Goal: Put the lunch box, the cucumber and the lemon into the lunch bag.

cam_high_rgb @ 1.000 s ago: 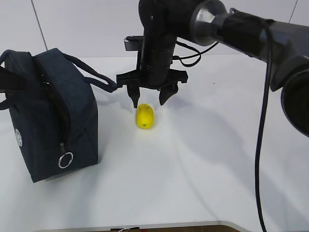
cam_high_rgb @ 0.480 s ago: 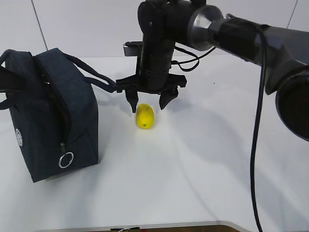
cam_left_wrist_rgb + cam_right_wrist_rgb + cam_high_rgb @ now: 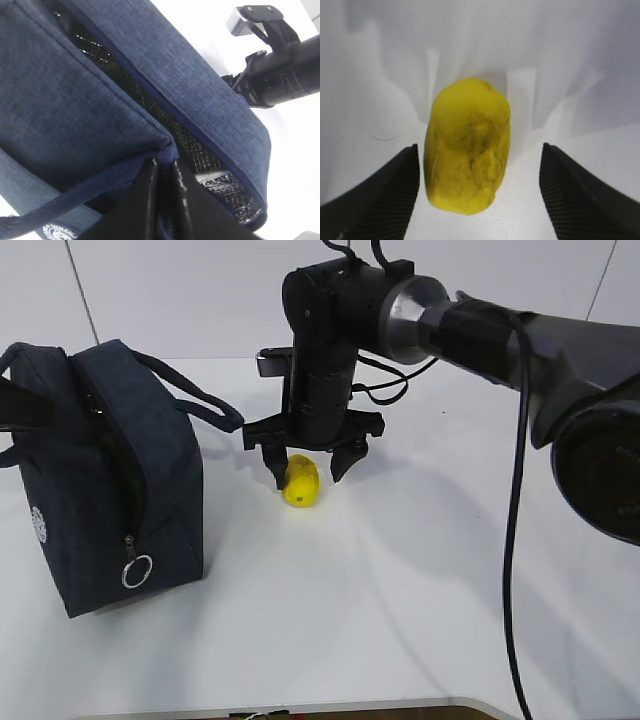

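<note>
My right jaws straddle the small bright yellow oval lemon (image 3: 301,483).

The lemon lies on the white desk (image 3: 400,580), just right of the boxy dark navy fabric lunch bag (image 3: 105,475). My right gripper (image 3: 306,466) has jaws spread wide, 1 finger each side, not gripping. My left gripper (image 3: 162,200) has jaws clenched on the bag's opened edge.

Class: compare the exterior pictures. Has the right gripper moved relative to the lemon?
Yes. The right gripper has come down; its open fingertips now straddle the lemon, which stayed put.
</note>
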`<state>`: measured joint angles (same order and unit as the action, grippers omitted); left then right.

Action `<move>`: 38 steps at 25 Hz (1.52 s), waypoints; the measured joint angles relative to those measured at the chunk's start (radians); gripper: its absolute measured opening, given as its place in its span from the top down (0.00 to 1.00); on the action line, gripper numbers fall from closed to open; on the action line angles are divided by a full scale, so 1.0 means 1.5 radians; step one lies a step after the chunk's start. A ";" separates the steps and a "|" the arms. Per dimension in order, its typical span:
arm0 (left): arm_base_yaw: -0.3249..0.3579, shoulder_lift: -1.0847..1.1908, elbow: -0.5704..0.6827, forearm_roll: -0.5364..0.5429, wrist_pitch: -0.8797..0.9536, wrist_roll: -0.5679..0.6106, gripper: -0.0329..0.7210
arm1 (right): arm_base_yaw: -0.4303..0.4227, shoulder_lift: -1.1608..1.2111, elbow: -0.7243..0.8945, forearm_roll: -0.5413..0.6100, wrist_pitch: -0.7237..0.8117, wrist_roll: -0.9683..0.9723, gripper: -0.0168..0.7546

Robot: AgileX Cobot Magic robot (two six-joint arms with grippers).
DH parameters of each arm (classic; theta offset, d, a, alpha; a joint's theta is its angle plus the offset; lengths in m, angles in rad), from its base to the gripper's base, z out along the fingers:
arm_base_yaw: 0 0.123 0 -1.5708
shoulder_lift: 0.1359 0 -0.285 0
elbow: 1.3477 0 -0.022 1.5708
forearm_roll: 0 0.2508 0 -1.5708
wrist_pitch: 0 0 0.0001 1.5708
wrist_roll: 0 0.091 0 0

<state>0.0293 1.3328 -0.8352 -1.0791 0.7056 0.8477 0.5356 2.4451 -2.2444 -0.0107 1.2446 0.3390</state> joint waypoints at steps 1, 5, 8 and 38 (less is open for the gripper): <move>0.000 0.000 0.000 0.000 0.000 0.000 0.95 | 0.000 0.000 0.000 0.000 0.000 0.000 0.22; 0.000 0.000 0.000 0.000 0.000 0.000 0.95 | 0.000 0.000 0.000 0.003 0.000 0.000 0.22; 0.000 0.000 0.000 0.000 0.000 0.000 0.95 | 0.000 0.003 0.000 0.003 0.000 0.000 0.22; 0.000 0.000 0.000 0.001 0.002 0.000 0.95 | 0.000 0.015 -0.072 -0.002 -0.003 -0.049 0.48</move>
<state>0.0293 1.3328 -0.8352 -1.0773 0.7078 0.8477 0.5356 2.4676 -2.3529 -0.0144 1.2404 0.2662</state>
